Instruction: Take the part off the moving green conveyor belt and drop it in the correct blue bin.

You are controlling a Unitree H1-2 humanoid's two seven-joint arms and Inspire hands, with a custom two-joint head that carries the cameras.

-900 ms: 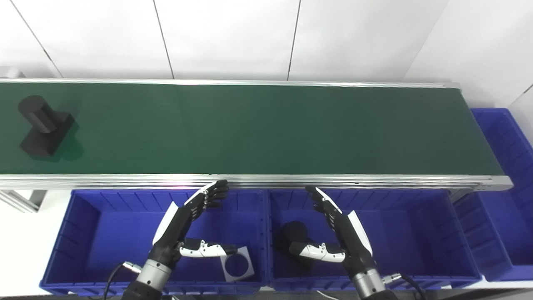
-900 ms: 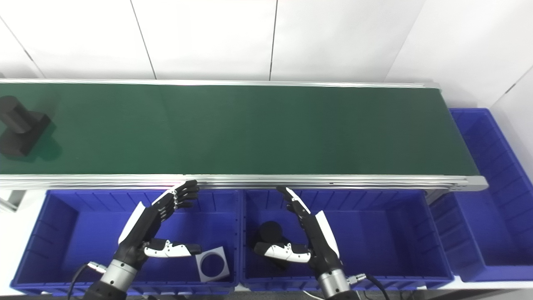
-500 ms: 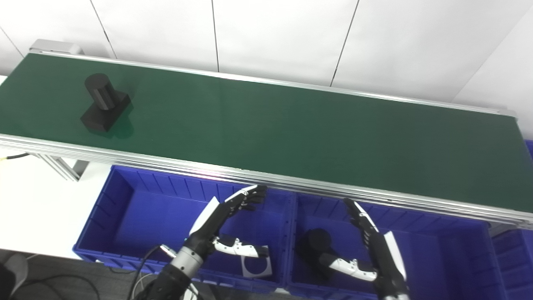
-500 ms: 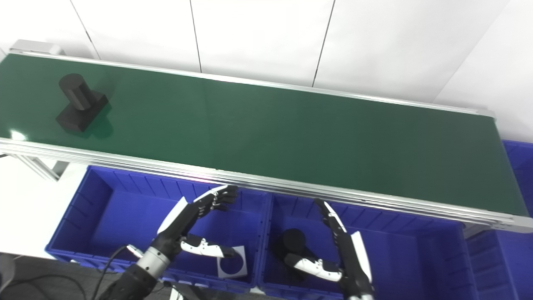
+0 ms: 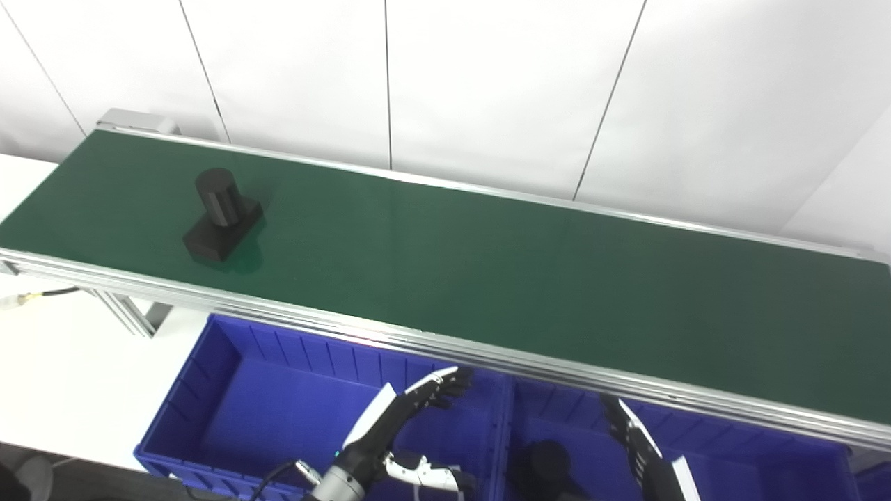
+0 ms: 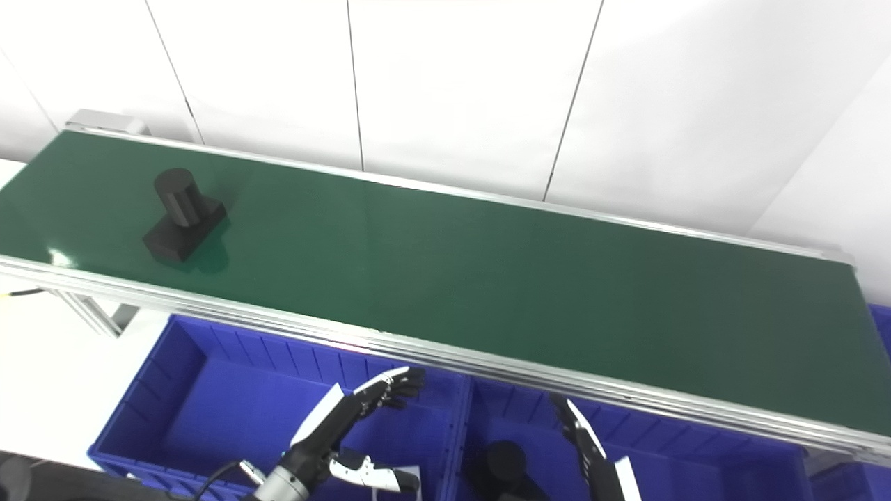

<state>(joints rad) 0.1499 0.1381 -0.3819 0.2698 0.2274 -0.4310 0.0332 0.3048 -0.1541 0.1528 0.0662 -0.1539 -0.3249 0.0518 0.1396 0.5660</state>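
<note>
A black part (image 5: 220, 216), a cylinder standing on a rectangular base, rides on the green conveyor belt (image 5: 487, 278) near its far left end. My left hand (image 5: 397, 438) is open and empty above the left blue bin (image 5: 230, 410), well short of the part. My right hand (image 5: 644, 456) is open with fingers straight, at the bottom edge over the middle blue bin (image 5: 759, 459). A black part (image 6: 505, 465) lies in the middle bin beside the right hand.
The belt's aluminium rail (image 5: 418, 344) runs between my hands and the belt. A flat grey piece (image 6: 407, 480) lies in the left bin by my left thumb. White wall panels stand behind the belt. The frame leg (image 5: 132, 316) is at left.
The camera has swung left and upward, so both hands sit lower in the picture. The part has travelled rightward along the belt. Both hands stay open over their bins.
</note>
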